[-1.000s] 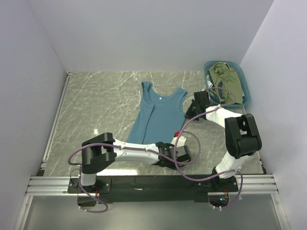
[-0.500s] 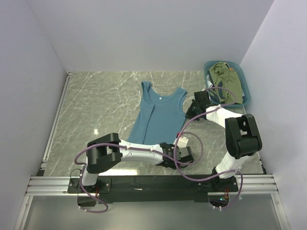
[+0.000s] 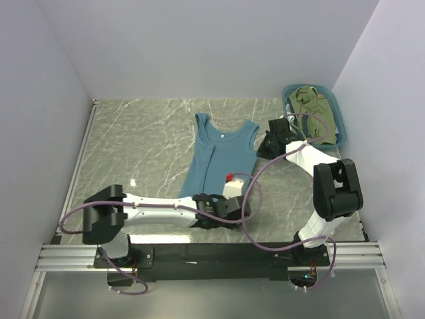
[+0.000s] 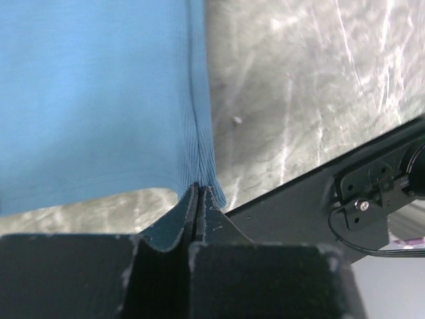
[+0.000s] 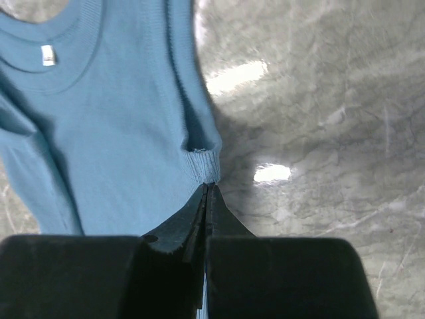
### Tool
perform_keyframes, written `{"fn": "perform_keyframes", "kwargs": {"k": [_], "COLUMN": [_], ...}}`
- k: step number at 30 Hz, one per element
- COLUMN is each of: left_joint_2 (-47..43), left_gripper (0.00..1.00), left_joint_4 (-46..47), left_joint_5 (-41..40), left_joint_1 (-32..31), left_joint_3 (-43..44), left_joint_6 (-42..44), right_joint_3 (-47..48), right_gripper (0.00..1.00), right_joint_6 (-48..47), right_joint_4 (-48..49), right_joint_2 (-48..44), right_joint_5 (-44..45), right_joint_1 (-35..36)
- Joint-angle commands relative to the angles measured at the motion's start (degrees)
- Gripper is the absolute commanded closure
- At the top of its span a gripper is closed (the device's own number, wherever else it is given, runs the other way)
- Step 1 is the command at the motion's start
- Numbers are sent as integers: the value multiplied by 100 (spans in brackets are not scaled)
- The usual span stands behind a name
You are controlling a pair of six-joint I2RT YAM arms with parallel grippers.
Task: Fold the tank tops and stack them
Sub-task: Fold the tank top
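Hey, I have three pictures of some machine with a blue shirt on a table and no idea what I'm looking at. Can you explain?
These are two robot arms bolted side by side at the near edge of a marbled table. The wide picture looks down from above and behind: the left arm on the left, the right arm on the right. The other two come from a camera on each wrist, looking along that arm's own dark fingers. A teal-blue tank top lies spread on the table. The left gripper is shut on its bottom hem corner, the right gripper on its side edge just below the armhole. At the far right, a basket holds an olive-green top.
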Motion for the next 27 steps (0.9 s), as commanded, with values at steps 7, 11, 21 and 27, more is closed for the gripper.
{"fn": "perform_keyframes", "kwargs": {"k": [7,11,21,27], "left_joint_2": [-1237,-1484,-1897,-1985], "left_gripper": [100,99,99,99], "left_joint_4": [293,293,47,3], "left_joint_5": [34,130,192,350], "left_joint_1": [567,726,876,1016], "left_joint_3": [-1235,-1587,-2088,-2352], "left_joint_6": [-672,-796,-1077,-1174], "right_joint_3": [1105,1686,2952,3260], "right_gripper": [100,100,100,100], "right_joint_6": [22,57,119,110], "right_joint_4": [-210,-430,-861,-967], "right_joint_2": [433,890,1998,2315], "right_joint_5": [230,415,626,731], "right_joint_1": [544,853,1468,1644]}}
